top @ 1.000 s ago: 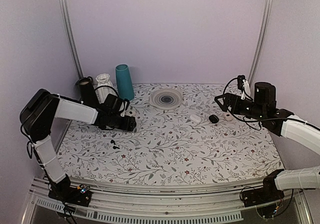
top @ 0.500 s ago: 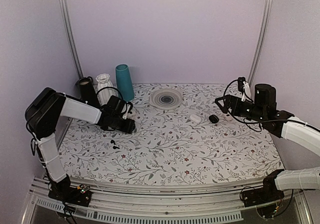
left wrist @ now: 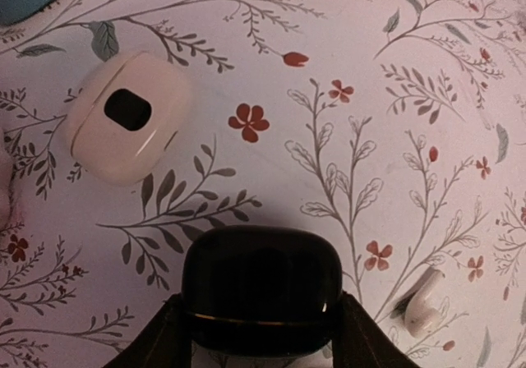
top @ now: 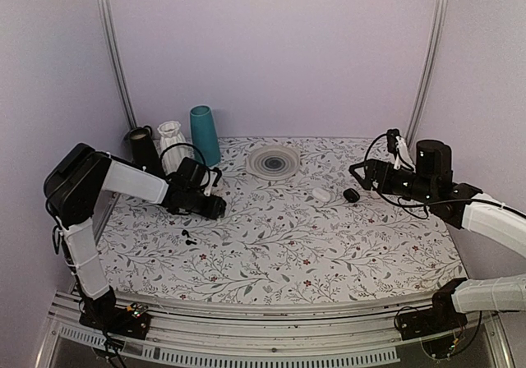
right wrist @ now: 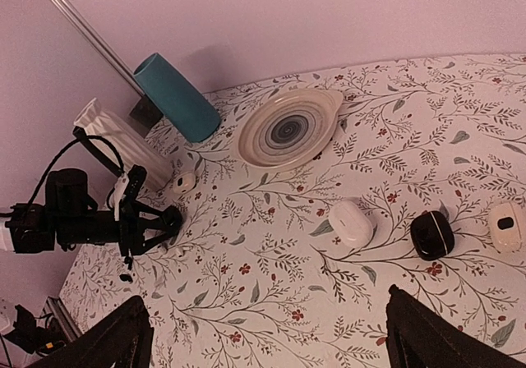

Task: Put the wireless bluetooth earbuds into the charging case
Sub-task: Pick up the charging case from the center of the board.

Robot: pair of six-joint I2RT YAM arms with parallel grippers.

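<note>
Closing: left fingers [left wrist: 160, 343] narrow from wide spread, now touching charging case [left wrist: 261, 290] on both sides. Left wrist creeps slightly rightward. Meanwhile right fingers [right wrist: 436, 335] ease slightly leftward in top view.

We cannot tell whether the left jaws truly pinch the charging case [left wrist: 261, 290]; its near edge shows just above the wrist view's bottom. From above, the earbuds [top: 187, 236] are small, their shape still readable.
</note>
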